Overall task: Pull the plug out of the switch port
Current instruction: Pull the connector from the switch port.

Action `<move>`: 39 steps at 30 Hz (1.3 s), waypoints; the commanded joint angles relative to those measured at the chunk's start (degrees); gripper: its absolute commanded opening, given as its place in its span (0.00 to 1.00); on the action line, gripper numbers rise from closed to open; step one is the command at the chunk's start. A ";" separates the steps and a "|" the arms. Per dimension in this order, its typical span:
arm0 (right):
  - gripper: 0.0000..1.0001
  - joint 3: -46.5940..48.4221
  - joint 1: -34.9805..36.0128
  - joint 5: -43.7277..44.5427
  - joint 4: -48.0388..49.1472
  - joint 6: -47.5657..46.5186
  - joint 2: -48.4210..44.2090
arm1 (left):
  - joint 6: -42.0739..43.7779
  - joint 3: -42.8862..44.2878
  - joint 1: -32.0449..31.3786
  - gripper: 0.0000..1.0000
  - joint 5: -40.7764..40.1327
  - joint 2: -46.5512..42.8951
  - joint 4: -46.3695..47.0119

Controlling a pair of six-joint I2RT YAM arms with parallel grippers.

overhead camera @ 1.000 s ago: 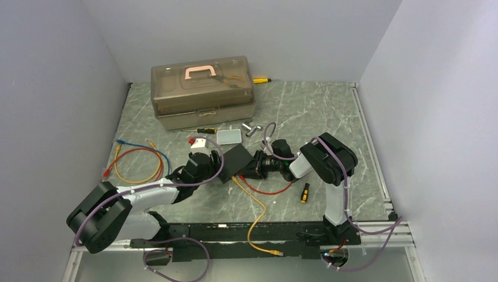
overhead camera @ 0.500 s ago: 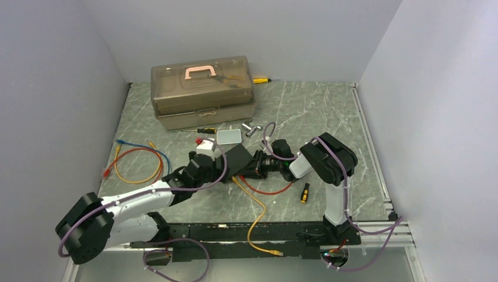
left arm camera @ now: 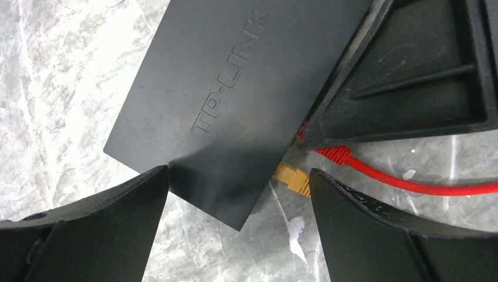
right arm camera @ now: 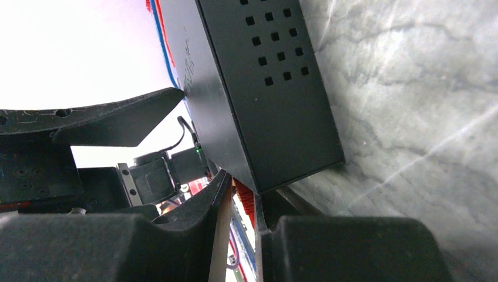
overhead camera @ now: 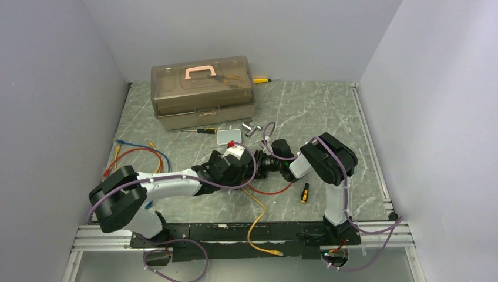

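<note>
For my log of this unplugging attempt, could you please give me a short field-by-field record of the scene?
switch: black TP-LINK box, flat on the table
yellow plug: at the switch's port edge, appears plugged in
red cable: meets the same edge
left gripper: open, straddling the switch corner and yellow plug
right gripper: shut on the red cable's plug

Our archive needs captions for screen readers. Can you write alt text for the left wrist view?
A flat black TP-LINK switch lies on a grey marble table, its near corner between the fingers of the open left gripper. A yellow plug and a red cable reach its right edge, partly under the right gripper's finger.
</note>
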 commanded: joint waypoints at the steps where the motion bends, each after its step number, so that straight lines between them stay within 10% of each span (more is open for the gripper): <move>1: 0.00 0.07 0.10 1.63 -1.15 -1.62 0.17 | 1.17 3.12 -0.28 0.95 -4.40 2.24 -2.46; 39: 0.00 -1.48 0.35 -3.45 -5.73 -7.89 -2.92 | -3.62 4.52 0.31 0.86 -10.57 8.50 -1.80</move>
